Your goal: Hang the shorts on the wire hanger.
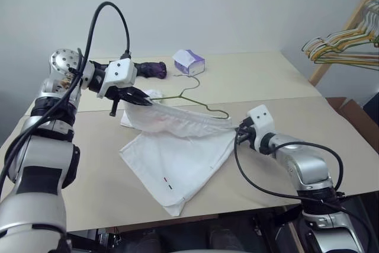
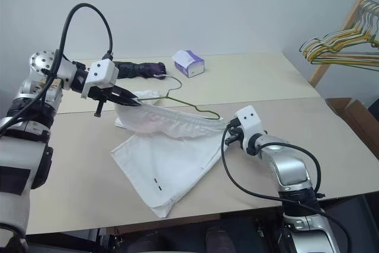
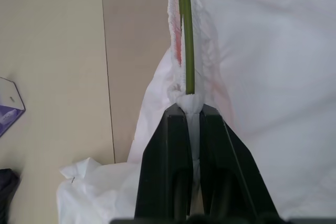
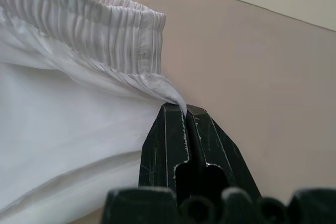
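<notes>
Shorts [image 1: 177,149] sit mid-tabletop [image 1: 278,87], waistband raised off the surface and stretched between the two grippers, legs draped down and spread flat on the tabletop toward the near edge; small dark and red marks show near the lower hem. Left gripper [image 3: 192,109] is at the shorts' left end, raised above the tabletop, jaws pinched tight on a bunched bit of waistband together with the wire hanger [image 1: 198,100], whose thin olive wire runs from that pinch along the gathered band. Right gripper [image 4: 185,109] is at the shorts' right end, lower and close to the tabletop, jaws closed on a thin corner of cloth just under the ribbed elastic; a bit of the hanger's wire shows above the band there. Hanger's long side follows the waistband from left gripper toward right gripper, its right corner bending just short of the right gripper; its hook rises behind the shorts, pointing toward the far side. Behind the shorts: a white-and-purple tissue box [image 1: 189,62] and, to its left, a dark purple bundle [image 1: 151,69]. Well right of the shorts, off the tabletop, a bunch of coloured hangers [image 1: 343,45] on a wooden rack [image 1: 346,31].
</notes>
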